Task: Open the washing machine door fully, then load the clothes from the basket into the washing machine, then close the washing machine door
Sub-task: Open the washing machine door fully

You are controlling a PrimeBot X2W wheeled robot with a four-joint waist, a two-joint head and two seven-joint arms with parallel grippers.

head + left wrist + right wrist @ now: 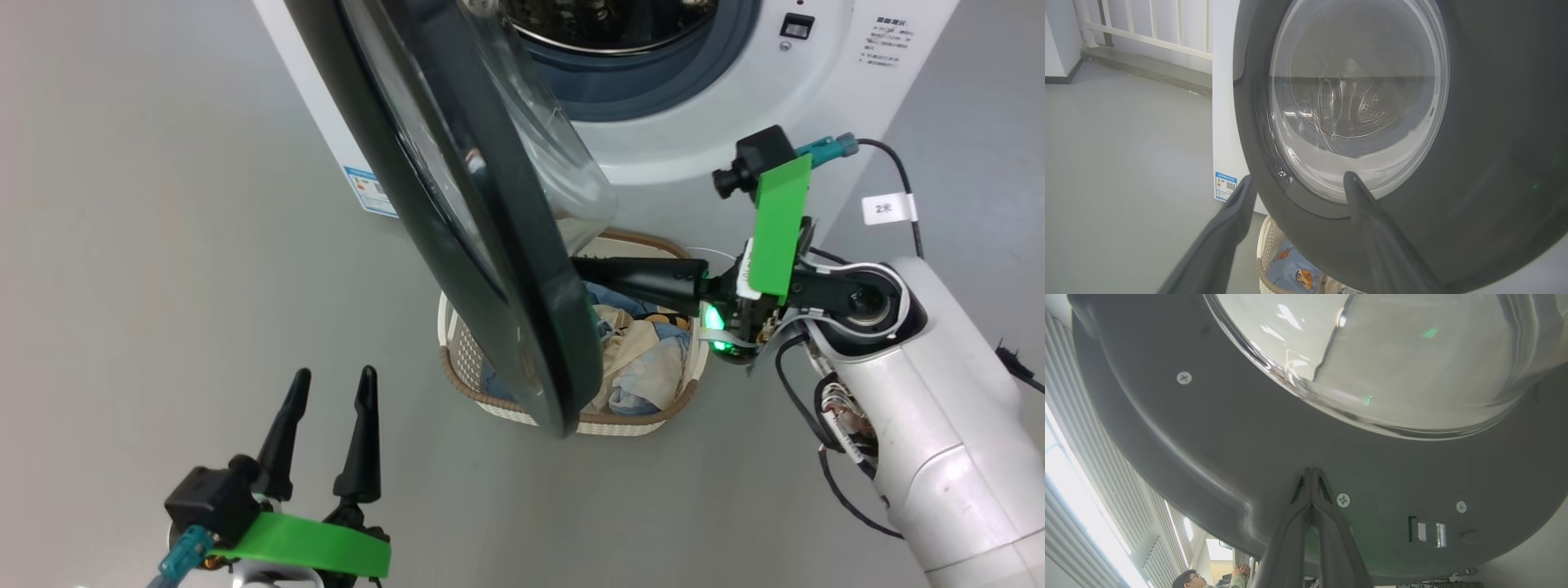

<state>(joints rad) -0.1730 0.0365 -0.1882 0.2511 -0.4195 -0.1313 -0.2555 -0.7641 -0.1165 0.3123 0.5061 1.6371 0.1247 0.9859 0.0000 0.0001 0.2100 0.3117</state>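
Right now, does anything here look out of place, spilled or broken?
Nothing is spilled or broken. One oddity: the basket of clothes stands directly under the part-open washing machine door, which overhangs it in the head view. The right hand, shut, has its fingertips against the door's inner face.

A plain grey floor [122, 204] stretches away to a white railing [1152, 20]. A person [1188, 579] appears low beside bright slatted windows [1069, 465].

I count one washer [694, 147], one door [457, 204], one basket [490, 400], one sticker [369, 189], one person [1188, 577], and two grippers: left gripper [335, 371], right gripper [1311, 470]. Clothes [645, 359]: a heap I can't number.
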